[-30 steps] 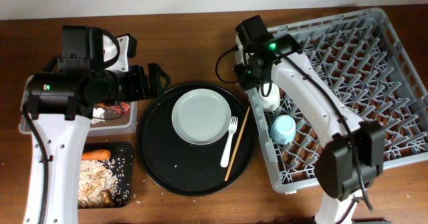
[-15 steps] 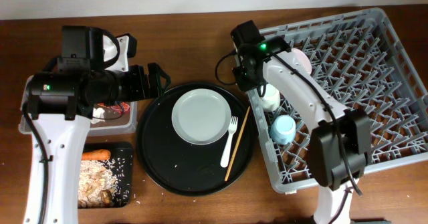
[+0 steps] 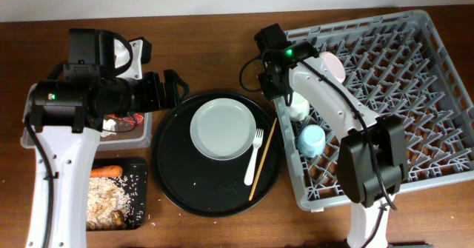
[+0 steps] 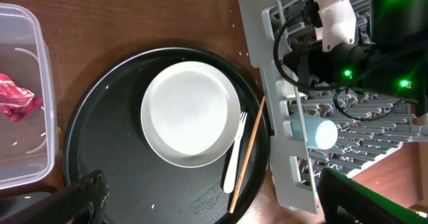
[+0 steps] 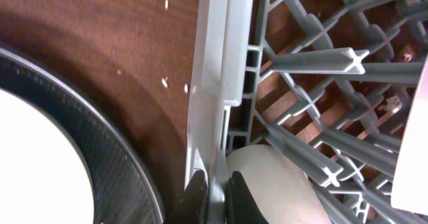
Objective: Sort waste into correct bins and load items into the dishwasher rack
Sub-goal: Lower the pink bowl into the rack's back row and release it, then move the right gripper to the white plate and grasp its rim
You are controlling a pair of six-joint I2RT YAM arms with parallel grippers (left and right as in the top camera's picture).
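Now | right jaws: closed | cream cup (image 5: 267,184): just beside them, inside rack (image 5: 221,50)

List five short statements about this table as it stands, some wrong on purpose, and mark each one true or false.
1. The grey-green plate sits on the round black tray. True.
2. The white fork lies in the dishwasher rack. False: it lies on the round black tray, beside the plate.
3. The light blue cup is in the dishwasher rack. True.
4. The carrot is in the clear tub. False: it lies in the shallow black tray; the tub holds a red wrapper.
5. The left pincer is shut. False: its jaws stand wide open, holding nothing.
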